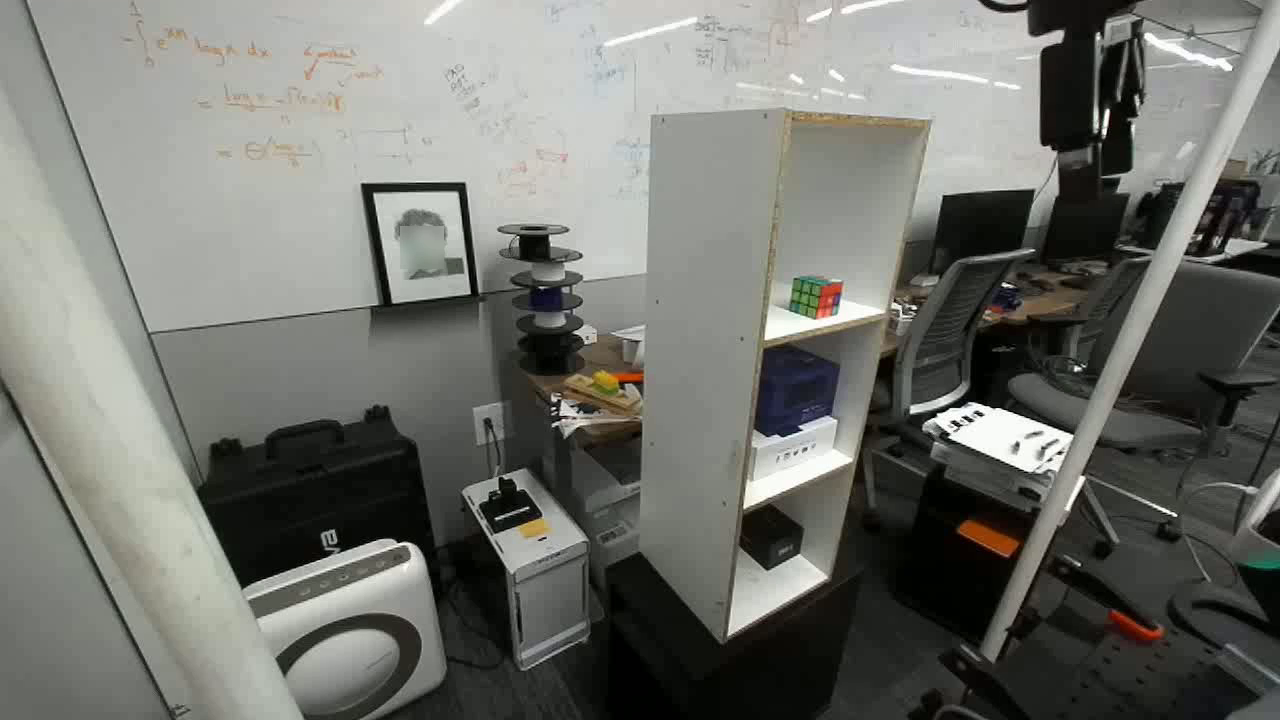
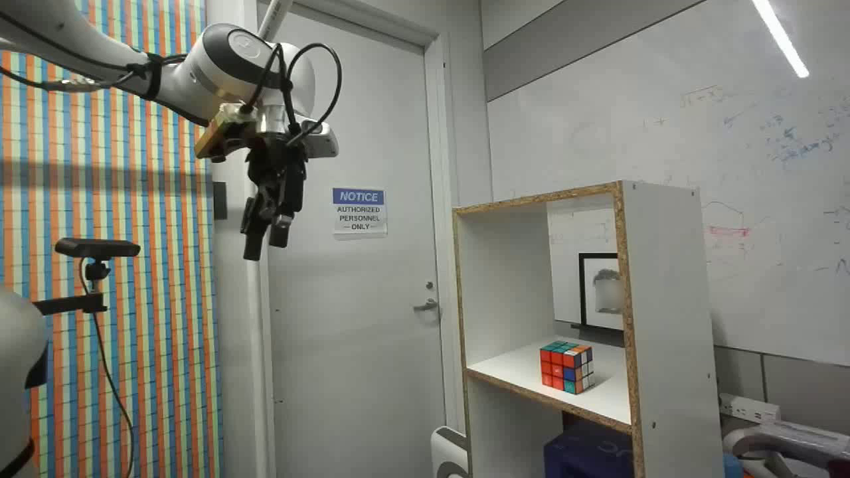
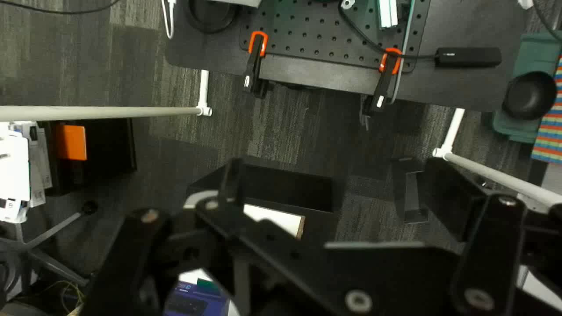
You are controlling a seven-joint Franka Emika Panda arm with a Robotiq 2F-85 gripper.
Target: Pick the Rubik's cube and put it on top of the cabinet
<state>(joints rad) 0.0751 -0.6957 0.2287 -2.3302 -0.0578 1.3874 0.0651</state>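
Gripper (image 2: 265, 245) hangs at the upper left of the frame in an exterior view, pointing down, its fingers spread with a pale gap between them. Well apart from it, at lower right, the cube (image 2: 566, 368) sits inside the cabinet (image 2: 671, 299), in its top compartment. In an exterior view, right of centre, a blue box (image 1: 797, 390) rests on a white box (image 1: 792, 455) in the middle compartment, and a black box (image 1: 770, 537) lies in the bottom compartment.
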